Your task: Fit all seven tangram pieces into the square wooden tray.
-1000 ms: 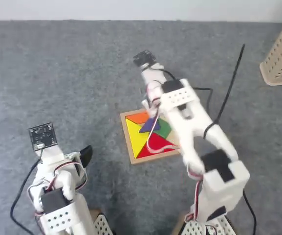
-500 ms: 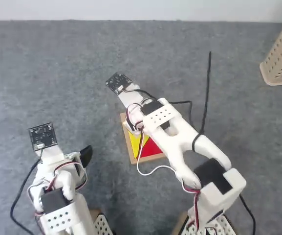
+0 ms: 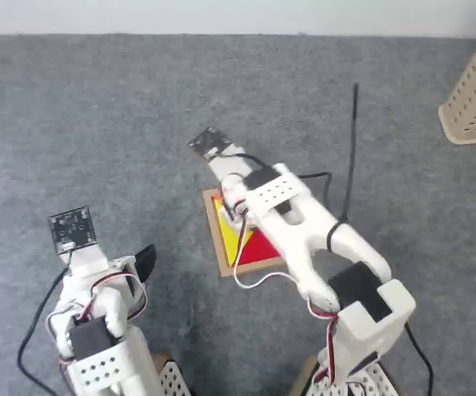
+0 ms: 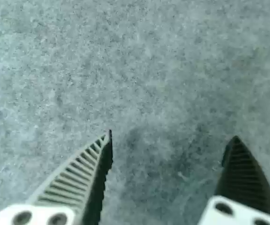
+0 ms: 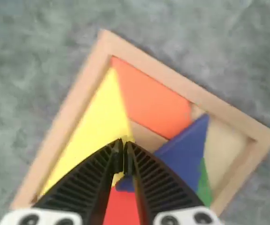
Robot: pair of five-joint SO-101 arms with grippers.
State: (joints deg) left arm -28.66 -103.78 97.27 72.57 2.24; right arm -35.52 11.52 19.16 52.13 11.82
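Note:
The square wooden tray (image 3: 215, 237) lies mid-table, largely covered by my right arm; a yellow piece (image 3: 229, 235) and a red piece (image 3: 260, 247) show beside the arm. In the right wrist view the tray (image 5: 186, 91) holds a yellow triangle (image 5: 97, 126), an orange piece (image 5: 153, 103), a blue triangle (image 5: 186, 150) lying askew, a green piece (image 5: 204, 185) and a red piece (image 5: 120, 206), with bare wood (image 5: 223, 143) at one corner. My right gripper (image 5: 123, 144) is shut, its tips where yellow, blue and red meet. Over bare carpet, my left gripper (image 4: 172, 140) is open and holds nothing; it sits at the lower left (image 3: 143, 262).
Grey carpet covers the table. A beige perforated basket (image 3: 473, 91) stands at the far right edge. A black cable (image 3: 351, 148) rises from the right arm. Both arm bases sit at the near edge.
My right arm swung left and down over the tray, hiding most of the pieces, then shifted slightly back right. The left arm has not moved.

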